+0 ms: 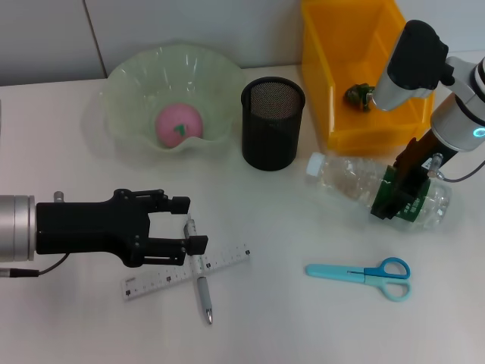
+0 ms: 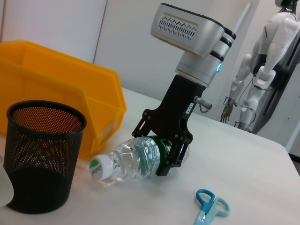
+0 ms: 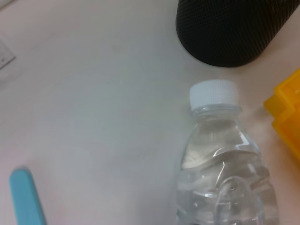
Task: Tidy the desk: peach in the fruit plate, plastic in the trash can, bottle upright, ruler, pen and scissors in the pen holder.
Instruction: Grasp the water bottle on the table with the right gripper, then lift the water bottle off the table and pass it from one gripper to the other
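Note:
A clear water bottle (image 1: 356,182) lies on its side on the table, cap toward the black mesh pen holder (image 1: 273,123). My right gripper (image 1: 400,196) is shut on the bottle at its green label; this shows in the left wrist view (image 2: 165,152), with the bottle (image 2: 129,163) still lying flat. My left gripper (image 1: 188,224) is open well above the table, its fingertips on either side of the top end of a grey pen (image 1: 200,274), which lies across a clear ruler (image 1: 163,276). Blue scissors (image 1: 364,273) lie at front right. A pink peach (image 1: 179,125) sits in the green fruit plate (image 1: 129,83).
A yellow bin (image 1: 326,61) stands at the back right with a crumpled green piece of plastic (image 1: 360,95) inside. The pen holder (image 2: 44,154) stands between the plate and the bin. The right wrist view shows the bottle (image 3: 220,164), the pen holder (image 3: 229,28) and a scissor blade (image 3: 26,197).

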